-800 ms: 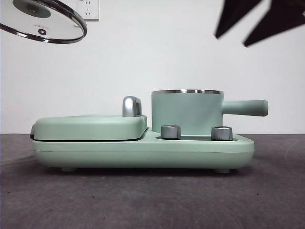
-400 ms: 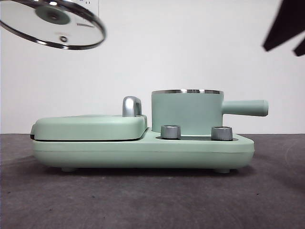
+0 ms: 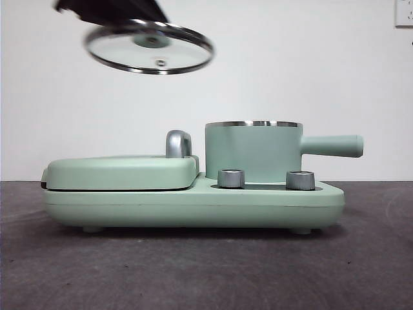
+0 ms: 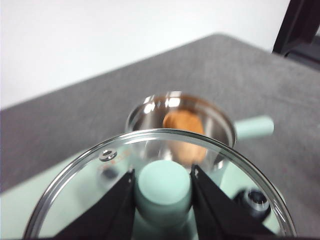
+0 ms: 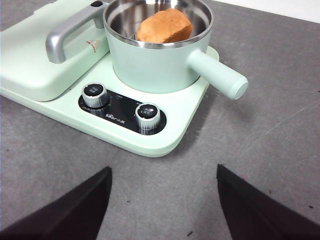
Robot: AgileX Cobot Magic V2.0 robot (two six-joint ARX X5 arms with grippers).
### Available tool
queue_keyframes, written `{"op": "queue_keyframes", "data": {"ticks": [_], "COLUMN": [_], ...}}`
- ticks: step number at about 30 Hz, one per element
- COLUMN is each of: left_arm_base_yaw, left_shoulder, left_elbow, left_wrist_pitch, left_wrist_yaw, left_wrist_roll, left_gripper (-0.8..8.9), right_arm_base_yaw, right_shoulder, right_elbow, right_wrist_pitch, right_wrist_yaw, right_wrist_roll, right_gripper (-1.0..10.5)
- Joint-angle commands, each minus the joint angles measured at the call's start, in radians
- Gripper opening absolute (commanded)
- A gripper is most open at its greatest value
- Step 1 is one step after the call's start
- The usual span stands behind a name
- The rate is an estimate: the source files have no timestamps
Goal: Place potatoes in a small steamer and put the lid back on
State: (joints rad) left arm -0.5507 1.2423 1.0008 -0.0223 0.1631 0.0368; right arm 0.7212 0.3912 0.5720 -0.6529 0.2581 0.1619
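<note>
Your left gripper (image 4: 162, 187) hangs high above griddle (image 3: 122, 172), jaws clamped on lid (image 3: 150, 54) knob, lid tilted. Your right gripper (image 5: 164, 200) waits near table (image 5: 280, 150), jaws spread wide, empty. Potato (image 5: 165, 26) sits inside small steamer (image 3: 253, 152). Steamer uncovered; lid up and off to its side.

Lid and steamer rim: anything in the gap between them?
Nothing. In the front view the lid, held by the left gripper, hangs above and left of the steamer; only bare wall shows between.
</note>
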Motion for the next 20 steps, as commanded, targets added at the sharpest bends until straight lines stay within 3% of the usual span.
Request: {"op": "queue_keyframes", "data": {"ticks": [1,20], "left_arm_base_yaw": [-0.028,-0.075], "left_shoulder": [0.087,0.618], "left_elbow": [0.035,0.475], "left_wrist_pitch": [0.142,0.203], "left_wrist_yaw": [0.006,0.022], "left_wrist_roll": [0.004,0.031], "left_gripper": [0.09,0.09], "right_arm_base_yaw": [0.010,0.010], "right_shoulder": [-0.001,-0.001], "right_elbow": [0.005,0.005], "right_wrist_pitch": [-0.007,-0.027], "right_wrist_yaw": [0.001,0.002], "right_wrist_roll": [0.010,0.009], "right_gripper": [3.3,3.2]}}
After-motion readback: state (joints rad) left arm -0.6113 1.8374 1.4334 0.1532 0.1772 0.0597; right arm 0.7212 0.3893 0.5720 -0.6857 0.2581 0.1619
